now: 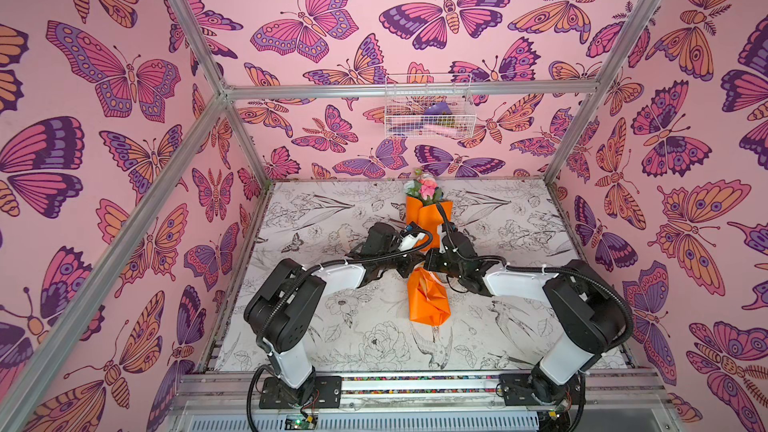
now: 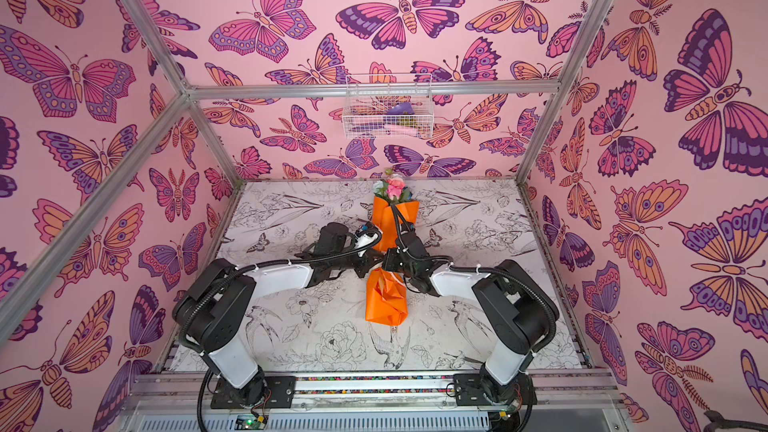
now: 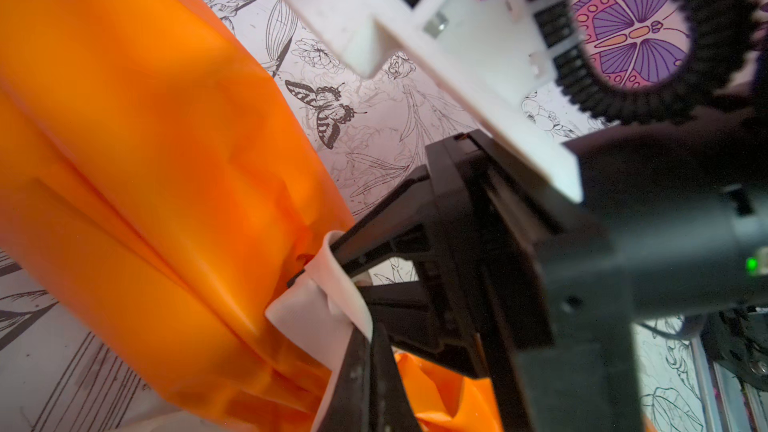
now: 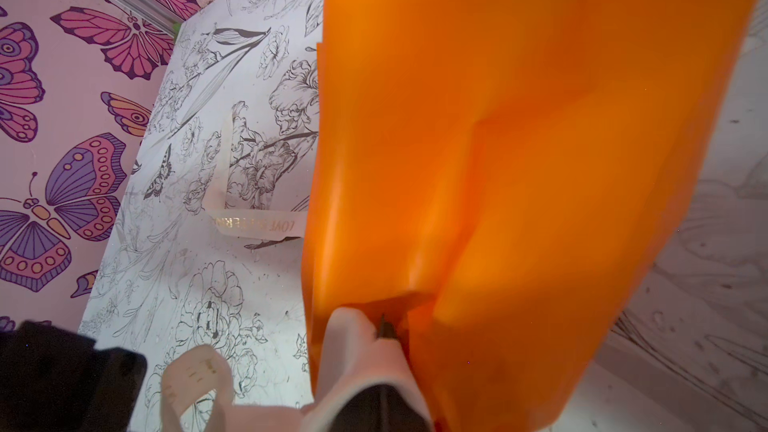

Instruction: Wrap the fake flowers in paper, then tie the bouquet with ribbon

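Observation:
The bouquet of fake flowers (image 1: 429,305) (image 2: 386,299) lies lengthwise on the table, wrapped in orange paper, with pink and white blooms (image 1: 424,189) at its far end. Both arms meet over its pinched waist. In the left wrist view my left gripper (image 3: 370,332) is shut on a cream ribbon (image 3: 307,317) that lies against the orange wrap (image 3: 145,151). My right gripper (image 4: 385,328) is shut on the same ribbon (image 4: 357,351), tight against the paper (image 4: 519,160). A lettered ribbon tail (image 4: 257,224) lies on the table beside the wrap. The waist itself is hidden under the grippers in both top views.
A white wire basket (image 1: 428,106) with a few items hangs on the back wall. Butterfly-patterned walls and aluminium posts (image 1: 245,135) close in the floral-printed table (image 1: 332,326) on three sides. The arm bases (image 1: 299,390) stand at the front edge.

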`<act>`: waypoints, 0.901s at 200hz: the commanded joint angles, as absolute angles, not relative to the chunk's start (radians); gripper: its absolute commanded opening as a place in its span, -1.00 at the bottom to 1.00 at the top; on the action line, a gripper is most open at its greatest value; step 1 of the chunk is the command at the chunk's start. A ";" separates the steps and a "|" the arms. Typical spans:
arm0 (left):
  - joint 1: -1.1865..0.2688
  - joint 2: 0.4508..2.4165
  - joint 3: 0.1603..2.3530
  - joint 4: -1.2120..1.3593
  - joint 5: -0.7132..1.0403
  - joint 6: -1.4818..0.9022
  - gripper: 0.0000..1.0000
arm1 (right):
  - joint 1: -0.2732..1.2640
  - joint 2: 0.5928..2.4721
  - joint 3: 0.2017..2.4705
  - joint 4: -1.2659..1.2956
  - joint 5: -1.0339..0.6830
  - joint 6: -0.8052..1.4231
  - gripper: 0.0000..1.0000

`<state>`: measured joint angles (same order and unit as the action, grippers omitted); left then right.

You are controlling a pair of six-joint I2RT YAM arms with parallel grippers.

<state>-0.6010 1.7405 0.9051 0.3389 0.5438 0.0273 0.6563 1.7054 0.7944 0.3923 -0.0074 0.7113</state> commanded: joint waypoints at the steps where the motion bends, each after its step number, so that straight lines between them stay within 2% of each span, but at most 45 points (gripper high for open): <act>1: -0.614 1.709 0.881 0.340 0.614 0.004 -1.00 | 0.664 1.734 0.785 0.472 0.031 0.736 -1.00; 71: -0.620 1.783 0.842 0.335 0.603 -0.038 -1.00 | 0.676 1.725 0.783 0.441 0.021 0.719 -1.00; 180: -0.620 1.845 0.853 0.334 0.520 -0.063 -1.00 | 0.678 1.608 0.755 0.282 0.000 0.698 -0.69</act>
